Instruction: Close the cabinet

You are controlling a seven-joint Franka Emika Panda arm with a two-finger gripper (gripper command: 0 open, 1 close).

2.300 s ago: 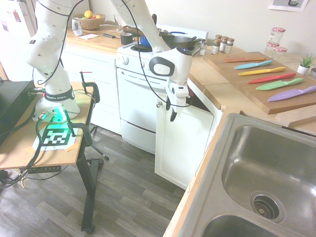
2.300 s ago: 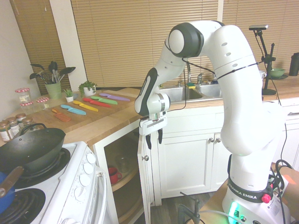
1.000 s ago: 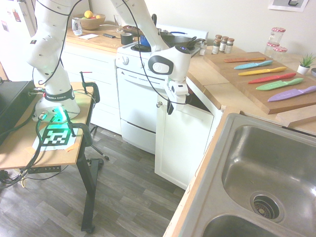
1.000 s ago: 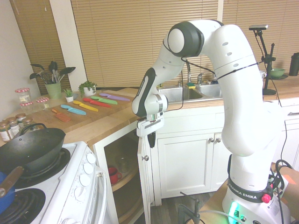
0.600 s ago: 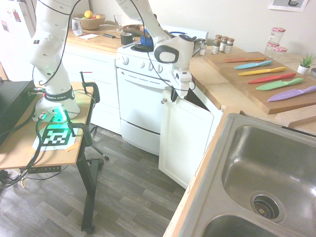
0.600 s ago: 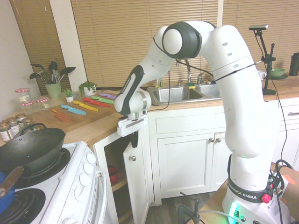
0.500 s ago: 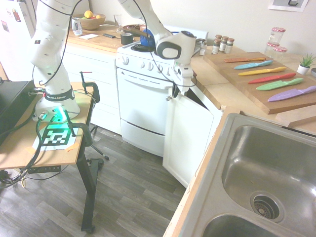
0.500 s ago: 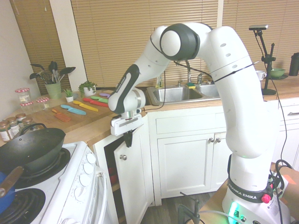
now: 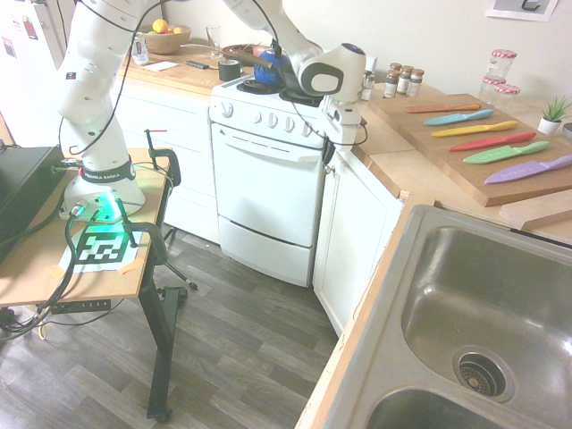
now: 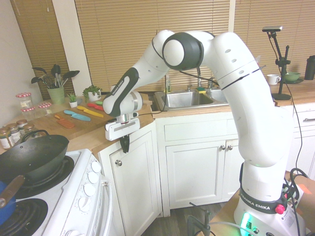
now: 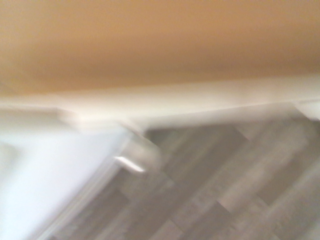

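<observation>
second exterior view: cabinet [image 10: 135, 187] door closed

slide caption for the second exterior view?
Franka hand, shut, at the top edge of the closed white cabinet door beside the stove.

The first exterior view looks down from high over the sink [image 9: 474, 322] at the near corner of the desk [image 9: 420, 179], facing along its run toward the oven [image 9: 268, 197] and the far wall; the arm comes in from the picture's left. The second exterior view stands lower, beside the oven's [image 10: 74, 196] stovetop, and faces the opposite way toward the blinds [image 10: 147, 44], with the arm entering from the right. Both share the cabinet [image 9: 353, 237] door, the desk corner above it and the sink [image 10: 189, 100]. The wrist view looks straight down from close by, blurred, at the desk's front edge [image 11: 165, 45], the cabinet's [image 11: 175, 102] top and the wood floor [image 11: 235, 190].
</observation>
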